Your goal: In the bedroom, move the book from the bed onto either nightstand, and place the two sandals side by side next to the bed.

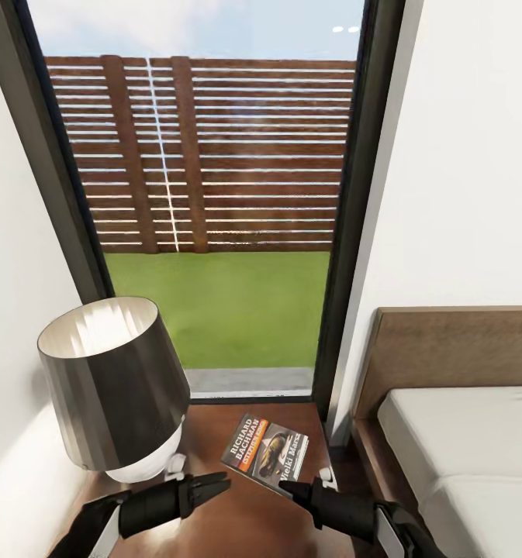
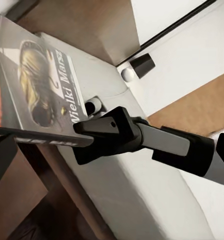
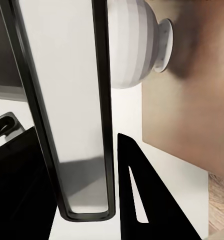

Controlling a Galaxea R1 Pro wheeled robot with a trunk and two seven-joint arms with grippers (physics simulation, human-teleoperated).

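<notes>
Your right gripper (image 1: 292,488) holds the book's (image 1: 267,449) near edge. Your left gripper (image 1: 218,486) looks closed and empty. The book is held up above the nightstand (image 1: 237,519). Pulling back carelessly may knock the lamp (image 1: 113,387).

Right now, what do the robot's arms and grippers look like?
Both the left gripper and the right gripper are matte black, with tapering black fingers and small white knobs near their bases. Behind the black wrists the arms turn silver-grey. No cables or markings are visible.
</notes>
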